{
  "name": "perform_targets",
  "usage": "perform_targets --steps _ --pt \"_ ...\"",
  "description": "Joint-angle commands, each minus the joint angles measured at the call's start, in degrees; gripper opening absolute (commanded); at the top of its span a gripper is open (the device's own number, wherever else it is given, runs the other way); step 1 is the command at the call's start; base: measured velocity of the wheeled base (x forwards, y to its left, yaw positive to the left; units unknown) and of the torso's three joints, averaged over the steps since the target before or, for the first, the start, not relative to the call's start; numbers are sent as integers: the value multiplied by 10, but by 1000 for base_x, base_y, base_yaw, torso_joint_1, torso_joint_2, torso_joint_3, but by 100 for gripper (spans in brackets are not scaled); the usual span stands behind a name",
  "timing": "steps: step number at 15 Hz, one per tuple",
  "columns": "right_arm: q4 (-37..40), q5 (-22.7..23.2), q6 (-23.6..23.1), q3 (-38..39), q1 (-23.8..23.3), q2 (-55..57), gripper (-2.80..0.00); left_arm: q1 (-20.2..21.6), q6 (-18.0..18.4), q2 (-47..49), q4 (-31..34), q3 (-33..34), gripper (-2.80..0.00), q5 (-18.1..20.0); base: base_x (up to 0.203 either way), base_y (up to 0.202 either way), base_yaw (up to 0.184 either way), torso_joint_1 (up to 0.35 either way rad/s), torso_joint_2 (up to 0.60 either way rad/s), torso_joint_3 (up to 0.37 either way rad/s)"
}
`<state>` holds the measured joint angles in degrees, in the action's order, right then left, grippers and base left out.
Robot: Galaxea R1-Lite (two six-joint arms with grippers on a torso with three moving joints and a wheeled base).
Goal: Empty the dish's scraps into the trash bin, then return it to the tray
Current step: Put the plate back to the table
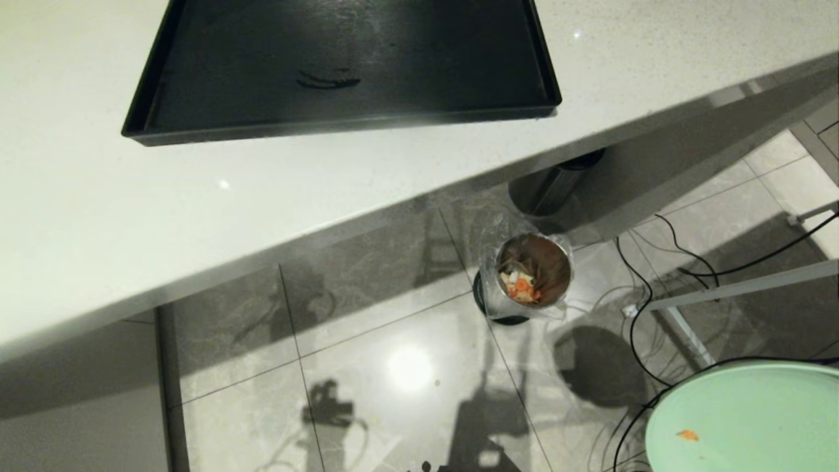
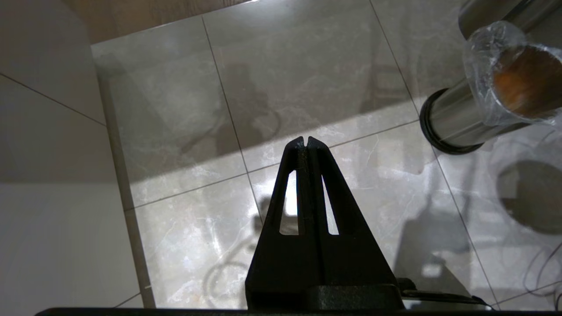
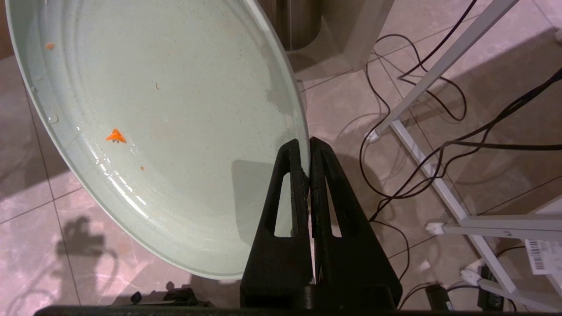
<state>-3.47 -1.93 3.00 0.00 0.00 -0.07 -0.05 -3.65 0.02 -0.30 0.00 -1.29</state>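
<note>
Head camera looks down; wrist cameras face floor (2 share trash bin (image 1: 532, 275)).

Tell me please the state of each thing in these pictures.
dish: held by its rim, nearly empty, a few small orange bits left
right gripper: shut on the dish's rim
left gripper: shut, empty
trash bin: upright, bag-lined, scraps inside
tray: on the counter, no dish on it

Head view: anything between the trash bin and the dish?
Black cables on bare floor tiles separate trash bin and dish; part of a white metal frame is there too.
</note>
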Motion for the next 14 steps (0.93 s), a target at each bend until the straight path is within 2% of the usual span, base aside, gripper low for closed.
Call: perform_targets --steps 1,3,6,11,14 --pt "0 0 0 0 0 1 -280 0 0 1 0 0 -280 0 0 0 0 188 -564 -359" --pt "0 0 0 0 0 1 -280 0 0 1 0 0 -280 0 0 0 0 163 -450 -285" --pt "0 0 0 0 0 1 -280 0 0 1 0 0 -280 0 0 0 0 51 -111 -76" --pt "0 -1 1 0 0 1 -280 0 -1 1 0 0 -280 0 0 0 0 0 0 0" --pt "0 -1 1 0 0 1 -280 0 -1 1 0 0 -280 0 0 0 0 6 1 119"
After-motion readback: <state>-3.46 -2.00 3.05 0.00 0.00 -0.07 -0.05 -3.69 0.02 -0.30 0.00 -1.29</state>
